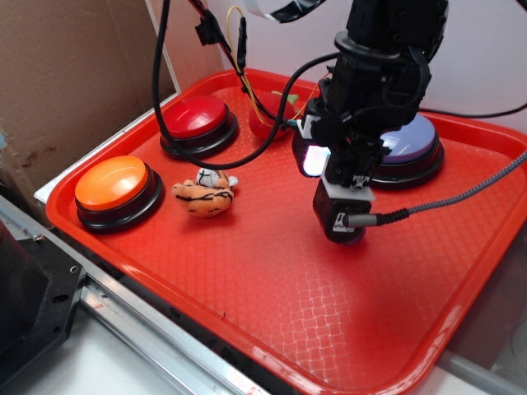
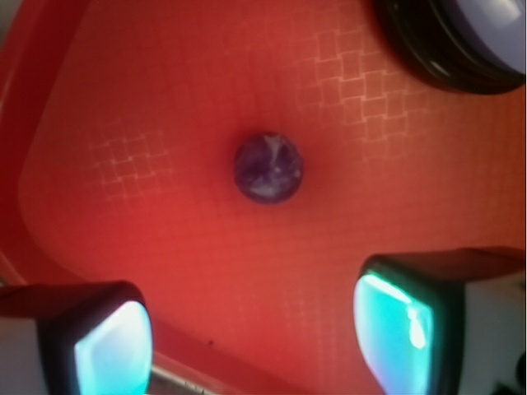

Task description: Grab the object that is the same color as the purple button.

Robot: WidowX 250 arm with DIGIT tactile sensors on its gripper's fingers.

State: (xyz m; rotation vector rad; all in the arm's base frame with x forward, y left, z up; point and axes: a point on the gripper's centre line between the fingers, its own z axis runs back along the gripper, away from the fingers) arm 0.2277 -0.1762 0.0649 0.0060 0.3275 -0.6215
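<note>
1. Down low over the red tray (image 1: pixel 247 271) hung the gripper (image 1: pixel 344 233), just in front of the purple button (image 1: pixel 406 145).
2. Seen through the wrist camera: fingers (image 2: pixel 111 346) spread wide apart, nothing clasped between them, both pads lit teal.
3. Lay on the bare tray floor, the small marbled dark-purple ball (image 2: pixel 268 168), centred in the wrist view ahead of the gap between the fingers and touching neither.
4. Barely showed in the exterior view, that ball (image 1: pixel 356 239), only a purple sliver peeking beneath the black gripper body.
5. Sat at the tray's far right, the purple button, its pale lavender dome partly hidden behind the arm; appeared again as a black rim at the wrist view's upper right corner.
6. Stood along the tray's left side, well apart from the ball: a red button (image 1: pixel 197 119), an orange button (image 1: pixel 113 185), and a small plush tiger (image 1: pixel 206 195) between them and the gripper.
7. Rested at the far edge, partly hidden by cables, a red strawberry (image 1: pixel 268 122).
</note>
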